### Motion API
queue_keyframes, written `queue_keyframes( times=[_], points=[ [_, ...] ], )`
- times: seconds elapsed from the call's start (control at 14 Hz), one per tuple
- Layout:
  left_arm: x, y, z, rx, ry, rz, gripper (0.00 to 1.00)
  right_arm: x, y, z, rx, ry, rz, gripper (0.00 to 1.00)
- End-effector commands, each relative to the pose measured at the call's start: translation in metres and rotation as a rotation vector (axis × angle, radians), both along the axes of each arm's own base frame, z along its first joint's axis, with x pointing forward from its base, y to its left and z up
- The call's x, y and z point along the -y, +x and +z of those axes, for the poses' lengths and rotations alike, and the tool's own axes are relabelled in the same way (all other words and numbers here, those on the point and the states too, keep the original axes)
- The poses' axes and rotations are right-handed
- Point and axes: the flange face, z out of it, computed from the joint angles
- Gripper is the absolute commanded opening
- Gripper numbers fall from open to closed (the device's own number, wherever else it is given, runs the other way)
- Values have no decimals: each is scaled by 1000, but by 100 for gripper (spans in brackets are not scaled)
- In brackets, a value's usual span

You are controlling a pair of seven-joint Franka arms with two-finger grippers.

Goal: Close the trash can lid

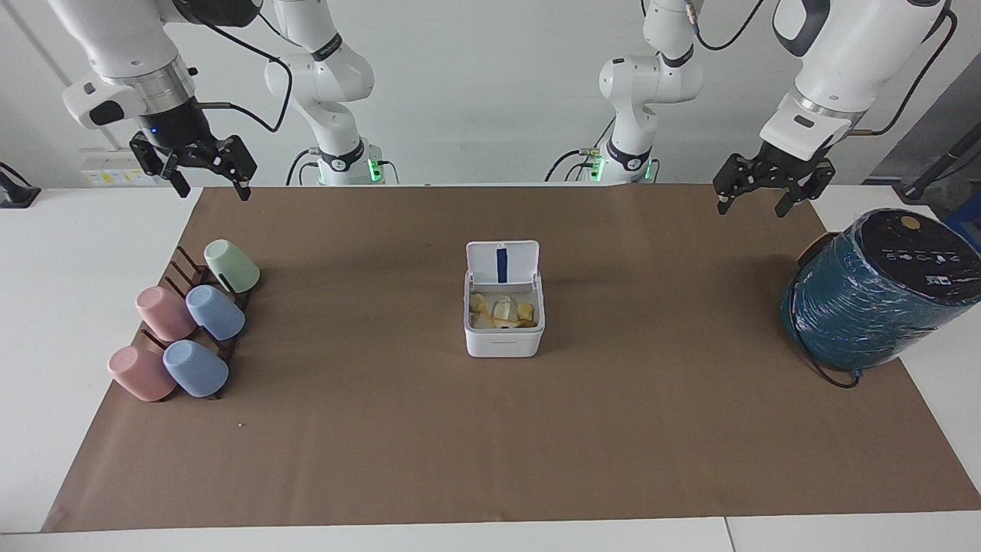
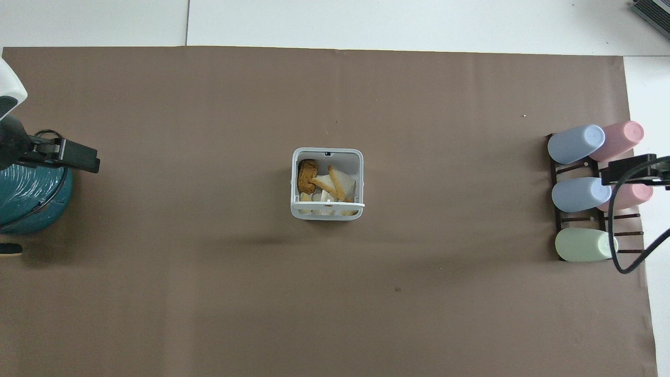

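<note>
The small white trash can [image 1: 503, 341] stands in the middle of the brown mat, and its rim shows in the overhead view [image 2: 327, 152]. Its lid [image 1: 502, 263] stands upright and open on the edge nearer to the robots, with its blue stripe showing; from overhead the lid [image 2: 328, 206] is seen edge-on. Food scraps and paper lie inside. My left gripper [image 1: 755, 203] hangs open and empty in the air near the teal cylinder. My right gripper [image 1: 214, 188] hangs open and empty above the cup rack's end of the mat. Both are well apart from the can.
A big teal wrapped cylinder [image 1: 874, 299] lies at the left arm's end of the table, also seen from overhead [image 2: 26, 201]. A dark rack with several pastel cups [image 1: 191, 322] stands at the right arm's end and shows overhead too [image 2: 581, 193]. The brown mat [image 1: 490, 452] covers the table.
</note>
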Motion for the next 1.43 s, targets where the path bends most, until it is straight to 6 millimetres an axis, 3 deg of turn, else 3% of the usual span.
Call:
queue_keyframes(
  times=[0.0, 0.36, 0.93, 1.14, 1.36],
  points=[
    [-3, -12, -1, -7, 14, -5, 100, 0, -7, 2, -6, 18, 17, 100],
    [-1, -13, -1, -10, 14, -1, 100, 0, -7, 2, -6, 18, 17, 100],
    [28, -15, -1, -3, 14, -53, 100, 0, -7, 2, -6, 18, 17, 100],
    [65, -23, -8, 19, 10, -74, 100, 0, -7, 2, -6, 18, 17, 100],
    [105, -44, -28, 38, 5, -131, 100, 0, -7, 2, -6, 18, 17, 100]
  ],
)
